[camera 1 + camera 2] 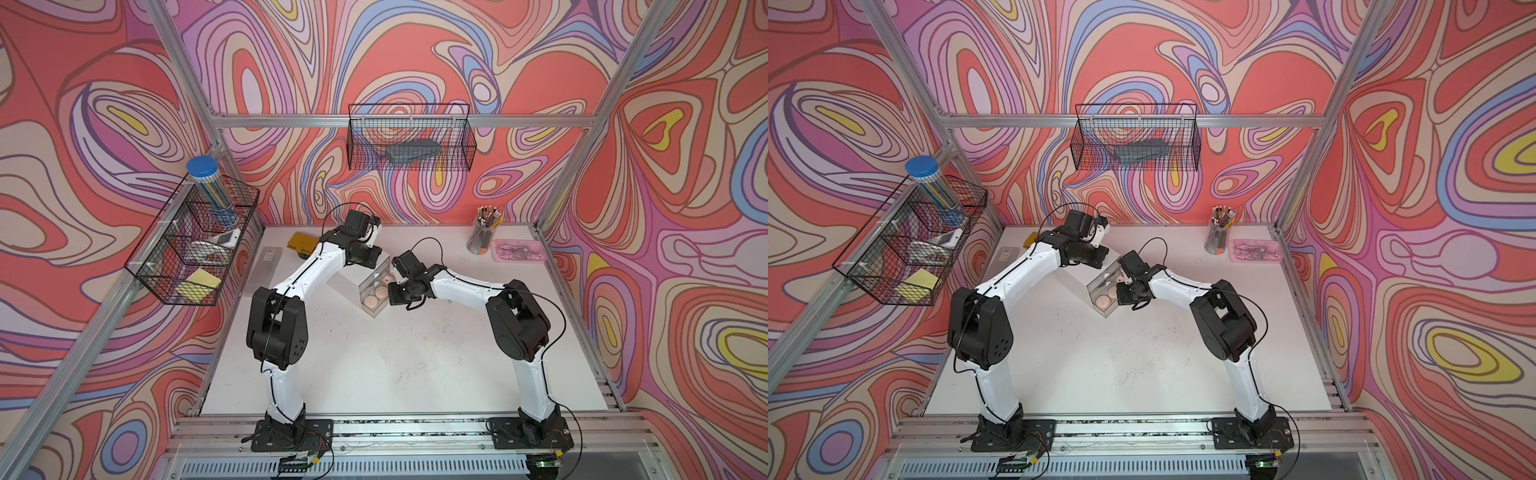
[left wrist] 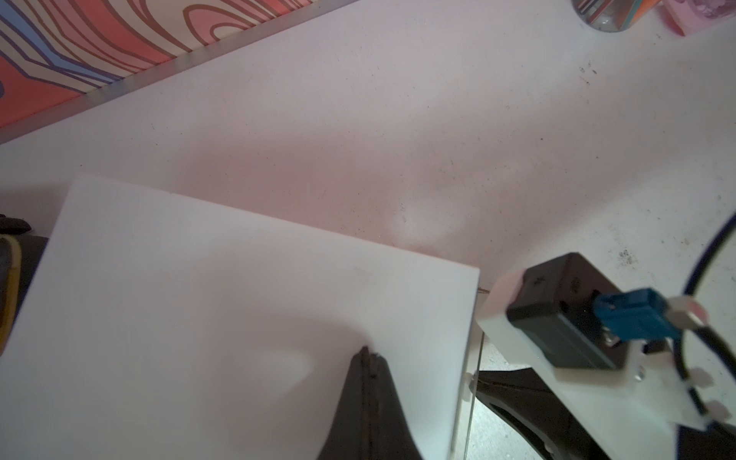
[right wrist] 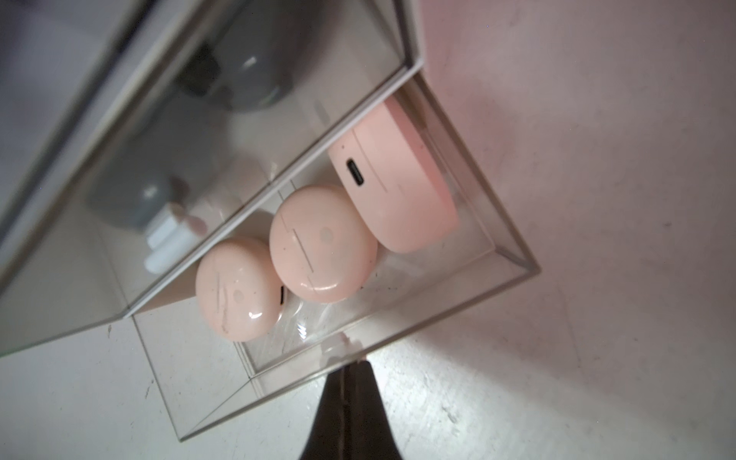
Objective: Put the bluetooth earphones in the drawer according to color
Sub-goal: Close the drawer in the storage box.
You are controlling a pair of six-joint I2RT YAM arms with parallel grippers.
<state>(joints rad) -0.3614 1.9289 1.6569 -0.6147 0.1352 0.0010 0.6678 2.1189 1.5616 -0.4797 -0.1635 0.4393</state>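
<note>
White worktop [image 1: 374,365] is enclosed by swirl-printed walls [image 1: 415,62]. Near its middle the drawer cabinet [image 2: 199,298] is placed, with its lowest drawer [image 3: 438,314] pulled out; three pink earphone cases [image 3: 323,243] are lying inside. Behind the clear fronts above, greyish cases [image 3: 255,75] are seen, blurred. The right end effector [image 3: 354,364] is closed and empty, its tip at the drawer's front wall. The left end effector [image 2: 368,352], also closed and empty, is held over the cabinet's top. Closing the drawer seems to be in hand: a straight push is called for, with the cabinet kept from sliding.
</note>
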